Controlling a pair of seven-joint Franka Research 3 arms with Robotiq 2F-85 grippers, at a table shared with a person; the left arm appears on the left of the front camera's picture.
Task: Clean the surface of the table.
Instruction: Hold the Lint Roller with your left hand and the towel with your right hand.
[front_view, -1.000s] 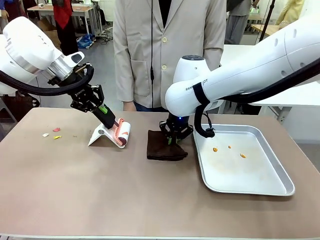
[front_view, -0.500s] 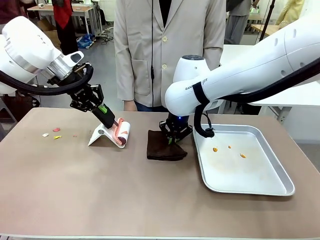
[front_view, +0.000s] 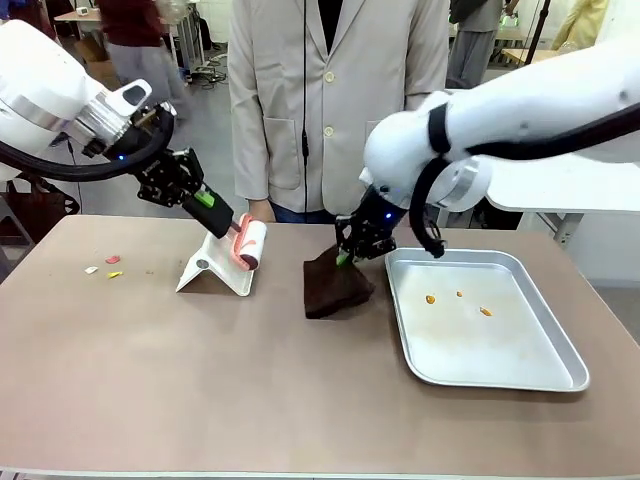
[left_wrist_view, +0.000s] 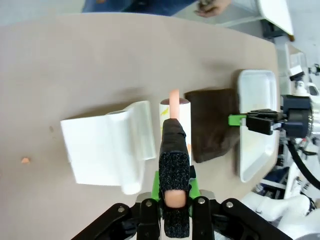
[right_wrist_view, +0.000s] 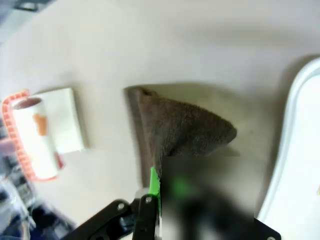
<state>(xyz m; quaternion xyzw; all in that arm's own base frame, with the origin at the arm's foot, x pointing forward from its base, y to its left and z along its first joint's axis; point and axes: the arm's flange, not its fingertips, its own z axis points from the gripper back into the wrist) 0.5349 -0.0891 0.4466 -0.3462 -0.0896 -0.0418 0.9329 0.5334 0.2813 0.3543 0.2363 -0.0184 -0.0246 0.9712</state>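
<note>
- While both arms are rising from where they sat a second ago, the brownish surface (front_view: 200, 390) is lying wide and mostly bare across the front view, stretching from the near edge to the person standing at its far side.
- The silver tray (front_view: 575, 380) is resting on the right part of the surface, holding a few orange crumbs (front_view: 458, 296).
- The dark brown cloth (front_view: 335, 288) is now being lifted by one corner. The right end effector (front_view: 350, 254) is clamping shut on it, and its lower edge is dragging on the surface just beside the tray.
- The lint roller (front_view: 247, 243) is coming up off its white stand (front_view: 212, 272), with its handle pinched tight in the left end effector (front_view: 212, 210). I judge that both tools are being readied and that wiping is not yet beginning.
- Small scraps (front_view: 108, 265) are lying at the far left, well apart from both tools.
- In the right wrist view the fingertips are blurring out, so the grip is proving hard to read there.
</note>
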